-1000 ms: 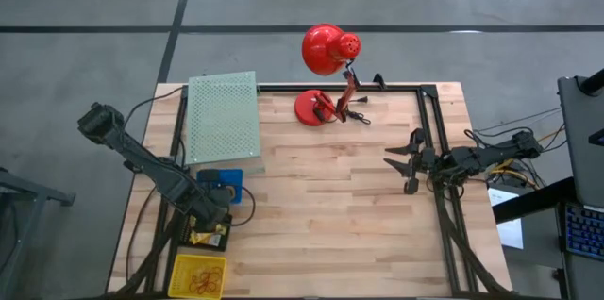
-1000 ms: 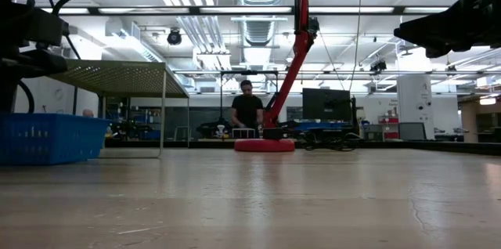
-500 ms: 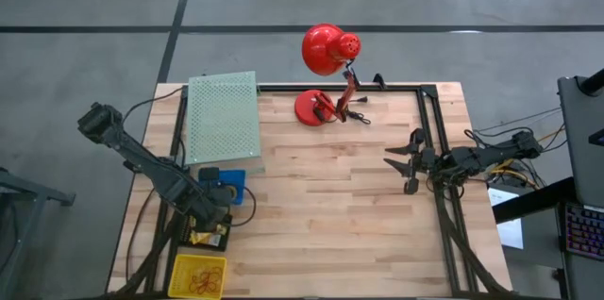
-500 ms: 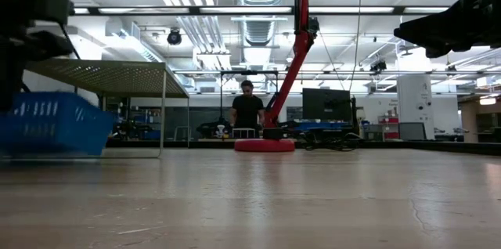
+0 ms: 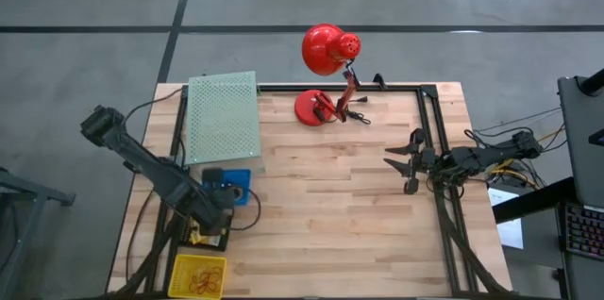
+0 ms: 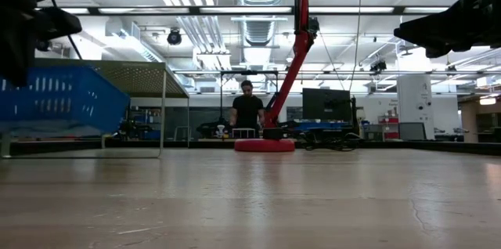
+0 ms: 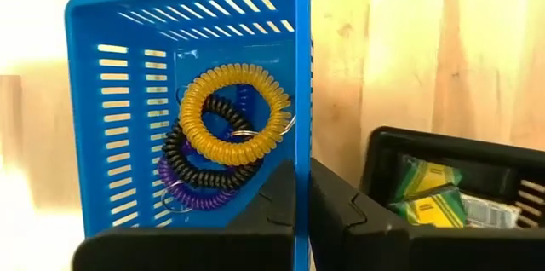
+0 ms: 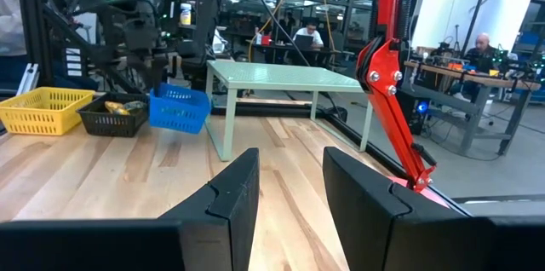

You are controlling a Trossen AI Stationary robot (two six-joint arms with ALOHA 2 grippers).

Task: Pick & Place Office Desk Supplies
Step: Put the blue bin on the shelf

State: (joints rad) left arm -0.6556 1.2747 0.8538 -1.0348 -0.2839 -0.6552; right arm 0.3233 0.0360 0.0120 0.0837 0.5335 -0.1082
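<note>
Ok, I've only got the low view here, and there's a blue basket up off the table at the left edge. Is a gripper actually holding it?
Observer: Yes. The left gripper is shut on one wall of the blue basket.
Operator: Is anything inside it?
Observer: Three coil rings: a yellow ring on top, with a black ring and a purple ring under it.
Operator: And the right arm?
Observer: The right gripper hangs open over the right side of the table, holding nothing.
</note>
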